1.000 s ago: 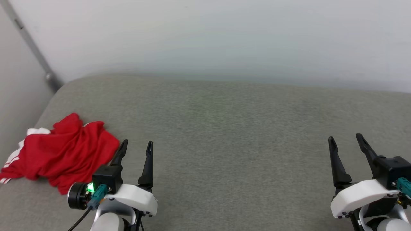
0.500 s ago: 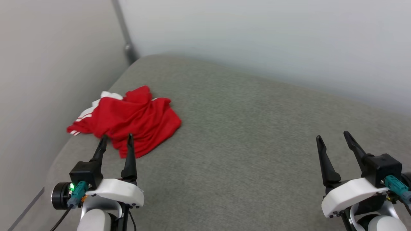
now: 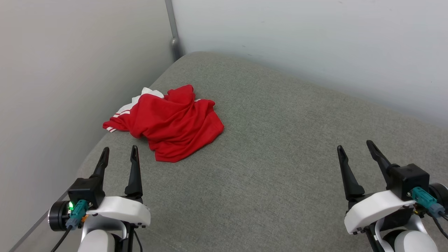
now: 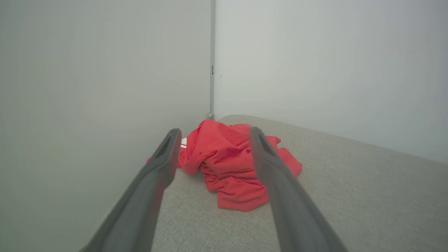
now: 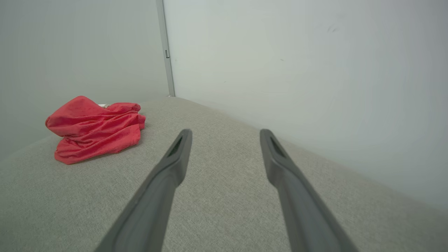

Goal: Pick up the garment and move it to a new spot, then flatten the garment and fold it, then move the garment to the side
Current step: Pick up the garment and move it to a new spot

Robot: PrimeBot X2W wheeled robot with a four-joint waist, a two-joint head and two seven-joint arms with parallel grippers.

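From the head view, the garment lies in a crumpled red heap on the grey cushion, up towards the far left corner and close to the side wall. White cloth and striped trim poke out on the wall side. The left gripper sits just short of the heap's near edge, its fingers spread and nothing between them. The right gripper is well apart at the other side, fingers parted too and empty.

Through the left wrist view, the garment sits almost squarely between the two open fingers of the left gripper, further along their line, with a raised ridge of cloth at the top of the pile. To my eye this arm is the one for the pick-up. It should reach forward and down and close on that high fold, not on the flat hem, so the fingers bite cloth and not cushion. Grabbing too deep could pinch several layers and make the later flattening harder.

In the right wrist view, the garment is off to the side and distant, while the right gripper points over bare cushion with fingers wide. That open stretch looks like a fair new spot for laying the shirt out.
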